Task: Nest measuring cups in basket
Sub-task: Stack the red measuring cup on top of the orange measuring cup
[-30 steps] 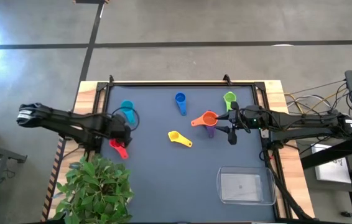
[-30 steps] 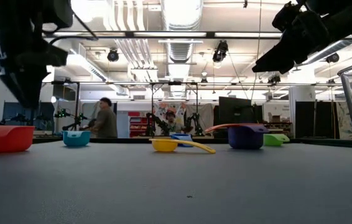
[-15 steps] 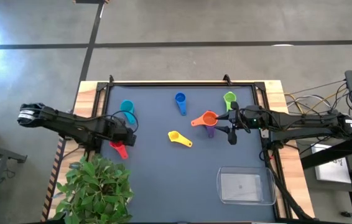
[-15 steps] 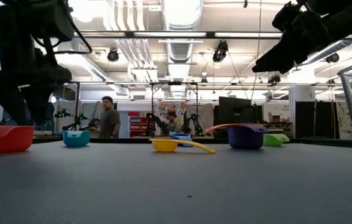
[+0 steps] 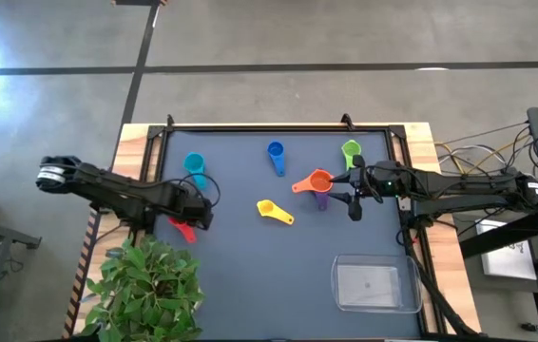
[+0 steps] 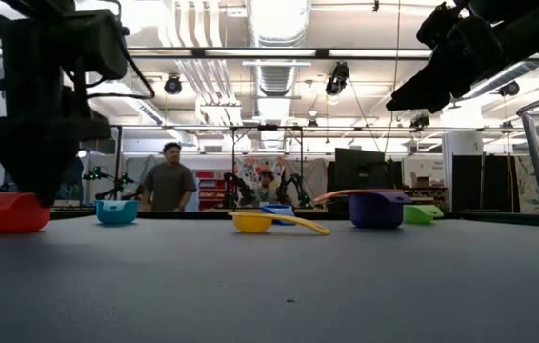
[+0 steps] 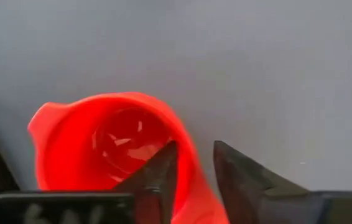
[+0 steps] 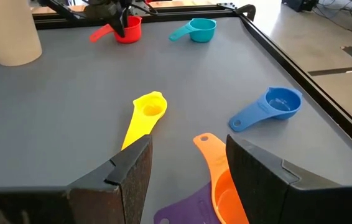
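Note:
The red cup (image 7: 101, 143) stands upright on the table's left side (image 5: 184, 228), and my left gripper (image 7: 193, 155) is down at it, closing, one finger on each side of the bowl's wall. My right gripper (image 8: 188, 168) hovers open, above and just right of the orange cup (image 5: 315, 180), which sits inside the purple cup (image 5: 321, 199). Standing alone on their bases are the yellow cup (image 5: 274, 211), blue cup (image 5: 276, 155), green cup (image 5: 350, 150) and teal cup (image 5: 194, 164). The clear basket (image 5: 375, 285) sits at the near right. My left gripper comes from above, pointing down, with one finger (image 7: 157, 177) inside the red cup's bowl and the other (image 7: 238, 177) outside its wall (image 7: 188, 158). The cup stands on the table. I cannot tell whether the fingers touch the wall.
A potted plant (image 5: 145, 285) stands at the table's near left corner, close to my left arm. A raised black frame (image 5: 269, 126) runs around the dark mat. People (image 6: 167, 186) stand in the room beyond the table. Open mat lies between the yellow cup and the basket.
My left gripper has moved toward the table's near edge and slightly right, away from the teal cup, and come down over the red cup until its fingers straddle the wall. The cups have stayed in place.

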Controlling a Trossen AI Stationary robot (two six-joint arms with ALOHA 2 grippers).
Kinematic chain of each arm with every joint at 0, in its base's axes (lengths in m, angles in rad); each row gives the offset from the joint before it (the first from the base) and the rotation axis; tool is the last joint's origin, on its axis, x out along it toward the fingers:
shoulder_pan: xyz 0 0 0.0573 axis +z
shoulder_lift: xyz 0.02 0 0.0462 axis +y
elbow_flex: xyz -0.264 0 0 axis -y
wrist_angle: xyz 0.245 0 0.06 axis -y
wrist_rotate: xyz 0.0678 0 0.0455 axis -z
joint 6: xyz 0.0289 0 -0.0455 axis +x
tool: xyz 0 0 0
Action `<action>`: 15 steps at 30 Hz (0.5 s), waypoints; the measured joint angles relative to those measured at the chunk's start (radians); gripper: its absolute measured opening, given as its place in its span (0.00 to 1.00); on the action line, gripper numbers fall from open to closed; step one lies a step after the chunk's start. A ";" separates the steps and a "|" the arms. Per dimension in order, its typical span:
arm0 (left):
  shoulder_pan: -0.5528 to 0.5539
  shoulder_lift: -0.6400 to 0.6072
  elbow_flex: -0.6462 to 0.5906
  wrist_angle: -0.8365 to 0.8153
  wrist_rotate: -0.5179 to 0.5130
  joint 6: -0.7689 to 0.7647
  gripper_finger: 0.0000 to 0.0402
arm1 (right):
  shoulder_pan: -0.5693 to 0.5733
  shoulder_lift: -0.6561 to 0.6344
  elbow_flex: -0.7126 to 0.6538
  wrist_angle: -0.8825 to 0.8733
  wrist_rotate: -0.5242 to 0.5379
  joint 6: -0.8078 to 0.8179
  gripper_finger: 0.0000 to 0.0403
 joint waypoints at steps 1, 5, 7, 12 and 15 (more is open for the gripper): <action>0.000 0.011 0.010 0.001 -0.007 0.014 0.13 | 0.000 0.000 0.000 0.000 0.000 0.000 0.48; 0.000 0.062 0.066 -0.002 -0.027 0.089 0.02 | 0.000 0.000 0.000 0.000 0.000 0.000 0.48; 0.000 0.088 0.104 -0.002 -0.036 0.132 0.03 | 0.000 0.000 0.000 0.000 0.000 0.000 0.48; 0.002 0.166 0.234 -0.005 -0.044 0.229 0.01 | 0.000 0.000 0.000 0.000 0.000 0.001 0.48; 0.002 0.225 0.341 -0.007 -0.071 0.297 0.01 | 0.000 0.000 0.000 -0.001 0.000 0.014 0.48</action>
